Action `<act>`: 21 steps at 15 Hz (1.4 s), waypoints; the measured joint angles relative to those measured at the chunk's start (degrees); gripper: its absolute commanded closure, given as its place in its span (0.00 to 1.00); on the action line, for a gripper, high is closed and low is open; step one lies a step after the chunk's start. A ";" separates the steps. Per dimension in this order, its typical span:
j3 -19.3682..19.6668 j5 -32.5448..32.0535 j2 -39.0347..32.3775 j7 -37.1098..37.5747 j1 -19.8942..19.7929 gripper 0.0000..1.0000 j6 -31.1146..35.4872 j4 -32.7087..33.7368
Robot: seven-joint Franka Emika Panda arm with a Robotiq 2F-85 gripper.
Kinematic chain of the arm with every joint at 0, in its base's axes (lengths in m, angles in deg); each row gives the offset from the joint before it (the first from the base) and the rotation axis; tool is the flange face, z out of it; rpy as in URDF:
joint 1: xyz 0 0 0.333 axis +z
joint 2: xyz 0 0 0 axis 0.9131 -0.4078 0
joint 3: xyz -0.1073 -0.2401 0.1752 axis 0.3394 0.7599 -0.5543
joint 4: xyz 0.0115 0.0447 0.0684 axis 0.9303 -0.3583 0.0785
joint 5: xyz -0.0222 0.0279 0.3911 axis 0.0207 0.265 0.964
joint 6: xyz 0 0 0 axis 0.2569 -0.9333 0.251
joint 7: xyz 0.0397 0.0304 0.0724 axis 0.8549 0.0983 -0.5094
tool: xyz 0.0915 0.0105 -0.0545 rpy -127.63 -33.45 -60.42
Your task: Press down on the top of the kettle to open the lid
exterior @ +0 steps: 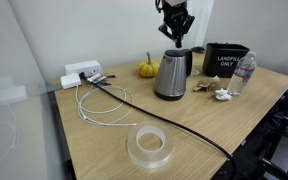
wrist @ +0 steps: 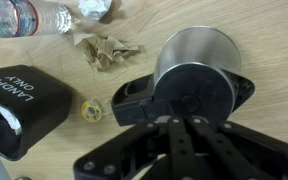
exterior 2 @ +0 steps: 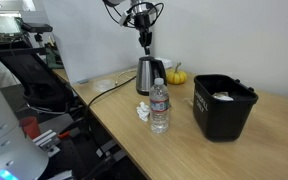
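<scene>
The brushed steel kettle [exterior: 171,76] stands upright on the wooden table, and shows in both exterior views [exterior 2: 149,74]. Its black handle [wrist: 134,100] points to the left in the wrist view. The round black lid [wrist: 197,95] lies flat and closed on top. My gripper [exterior: 175,38] hangs straight over the kettle's top with its fingers pressed together and nothing between them. It also shows in an exterior view [exterior 2: 145,42] and in the wrist view [wrist: 184,125]. The fingertips are just above the lid; I cannot tell whether they touch it.
A black "LANDFILL ONLY" bin [exterior: 224,57] and a water bottle [exterior: 245,74] stand beside the kettle. Crumpled paper [wrist: 104,47] lies between them. A small pumpkin [exterior: 146,69], a power strip with cables [exterior: 82,75] and a tape roll [exterior: 149,146] are on the table.
</scene>
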 measured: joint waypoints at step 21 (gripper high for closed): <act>0.02 -0.82 -2.77 -0.22 0.88 1.00 -0.35 1.97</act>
